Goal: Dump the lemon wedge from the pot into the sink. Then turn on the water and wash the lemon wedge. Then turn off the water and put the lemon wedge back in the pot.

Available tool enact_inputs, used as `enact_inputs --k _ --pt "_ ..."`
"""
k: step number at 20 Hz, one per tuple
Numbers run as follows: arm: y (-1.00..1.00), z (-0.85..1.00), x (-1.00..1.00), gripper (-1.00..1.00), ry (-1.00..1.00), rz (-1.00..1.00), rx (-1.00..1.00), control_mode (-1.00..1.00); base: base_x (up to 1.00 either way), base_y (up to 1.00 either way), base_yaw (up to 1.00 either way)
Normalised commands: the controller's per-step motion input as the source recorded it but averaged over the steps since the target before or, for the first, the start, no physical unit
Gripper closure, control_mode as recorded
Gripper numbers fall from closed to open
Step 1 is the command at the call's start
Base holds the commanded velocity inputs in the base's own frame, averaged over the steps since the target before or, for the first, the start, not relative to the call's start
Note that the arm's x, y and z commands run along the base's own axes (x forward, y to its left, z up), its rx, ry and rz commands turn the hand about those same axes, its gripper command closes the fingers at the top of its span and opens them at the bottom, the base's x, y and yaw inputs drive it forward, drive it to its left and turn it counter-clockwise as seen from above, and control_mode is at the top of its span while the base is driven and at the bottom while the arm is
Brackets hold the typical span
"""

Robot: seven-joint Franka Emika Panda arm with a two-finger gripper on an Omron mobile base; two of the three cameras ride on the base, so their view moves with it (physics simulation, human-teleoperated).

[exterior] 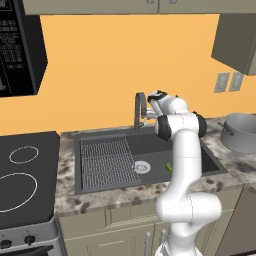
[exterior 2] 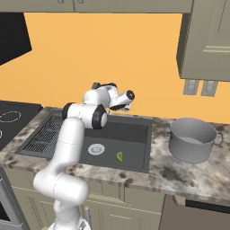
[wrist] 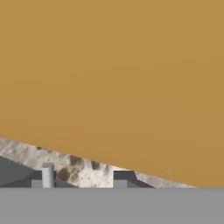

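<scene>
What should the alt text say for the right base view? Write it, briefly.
A white robot arm reaches over a dark sink where a small lemon wedge lies near the drain. An empty-looking grey pot stands on the counter to the right.

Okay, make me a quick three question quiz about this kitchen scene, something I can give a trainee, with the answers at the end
1. True or false: the lemon wedge lies inside the pot.
2. Multiple choice: the wedge sits nearest to A) the round drain, B) the stovetop, C) the wall outlets.
3. On which side of the sink does the pot stand in the right base view?

Key
1. False: it lies on the sink floor.
2. A.
3. On the counter to the right of the sink, upright.
</scene>
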Motion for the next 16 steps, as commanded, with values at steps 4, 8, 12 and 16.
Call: enact_inputs --k 4,8,12,16 --pt "-0.74 -0.13 0.0 1.0 0.0 0.0 0.0 -1.0 0.0 0.0 0.0" --pt "-0.77 -0.15 0.0 1.0 0.0 0.0 0.0 -1.0 0.0 0.0 0.0" --pt "-0.78 -0.23 -0.01 1.0 0.0 0.0 0.0 -1.0 0.0 0.0 0.0" --pt "-0.8 -0.26 -0.05 1.0 0.0 0.0 0.0 -1.0 0.0 0.0 0.0"
